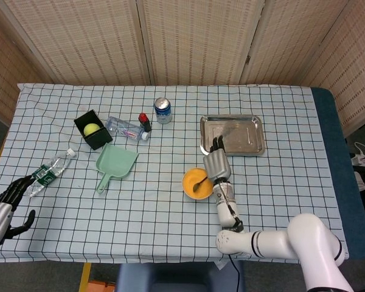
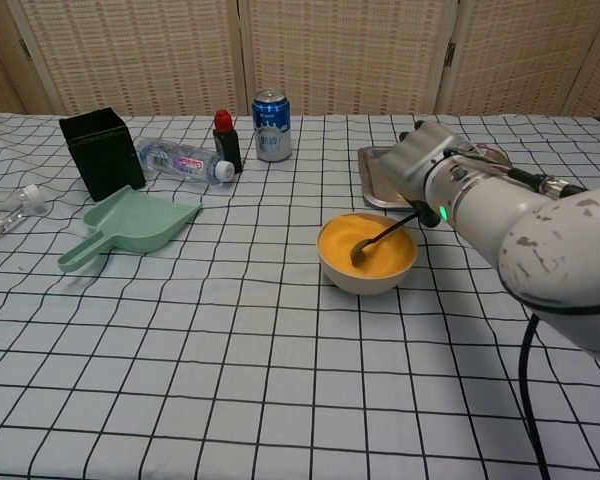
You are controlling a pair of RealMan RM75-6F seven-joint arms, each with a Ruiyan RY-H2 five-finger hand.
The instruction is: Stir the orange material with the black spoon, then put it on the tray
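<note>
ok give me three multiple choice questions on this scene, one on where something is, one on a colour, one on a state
1. Where does the blue can stand?
A. on the tray
B. on the cloth beside the small red-capped bottle
C. in the black box

2. What colour is the scoop?
A. pale green
B. orange
C. black

3. What is the right robot hand doing?
A. lying open and apart from everything
B. holding the black spoon, whose tip is in the bowl
C. lifting the tray

Answers:
1. B, the can is upright on the checked cloth next to the small bottle, left of the tray.
2. A, the scoop by the black box is pale green.
3. B, the spoon handle runs up into the hand and its tip sits in the orange material in the bowl.
</note>
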